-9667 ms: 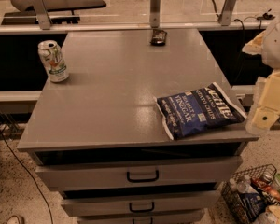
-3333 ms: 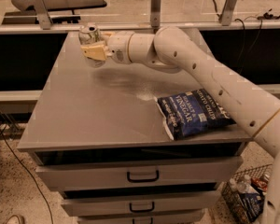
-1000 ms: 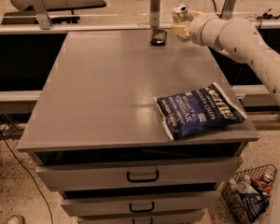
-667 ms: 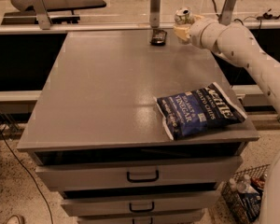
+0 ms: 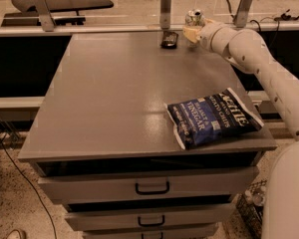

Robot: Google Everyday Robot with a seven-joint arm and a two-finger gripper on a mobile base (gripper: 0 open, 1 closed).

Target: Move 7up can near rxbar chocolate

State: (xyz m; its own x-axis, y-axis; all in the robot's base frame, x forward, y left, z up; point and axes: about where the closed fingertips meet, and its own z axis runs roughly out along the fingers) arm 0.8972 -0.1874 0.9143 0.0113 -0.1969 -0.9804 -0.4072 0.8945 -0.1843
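The 7up can (image 5: 194, 18) stands upright at the far edge of the grey table (image 5: 114, 93); only its silver top shows above my gripper. My gripper (image 5: 193, 32) is around the can's body, at the end of the white arm (image 5: 249, 54) reaching in from the right. The rxbar chocolate (image 5: 169, 39), a small flat dark bar, lies on the table just left of the can, a short gap apart.
A large blue chip bag (image 5: 212, 117) lies at the table's front right corner. Metal posts (image 5: 165, 6) stand behind the far edge. Drawers (image 5: 152, 187) are below the tabletop. A wire basket (image 5: 251, 205) sits on the floor at right.
The can, held in my gripper, has been carried from the table's far left across to the far right and has come down beside the dark bar.
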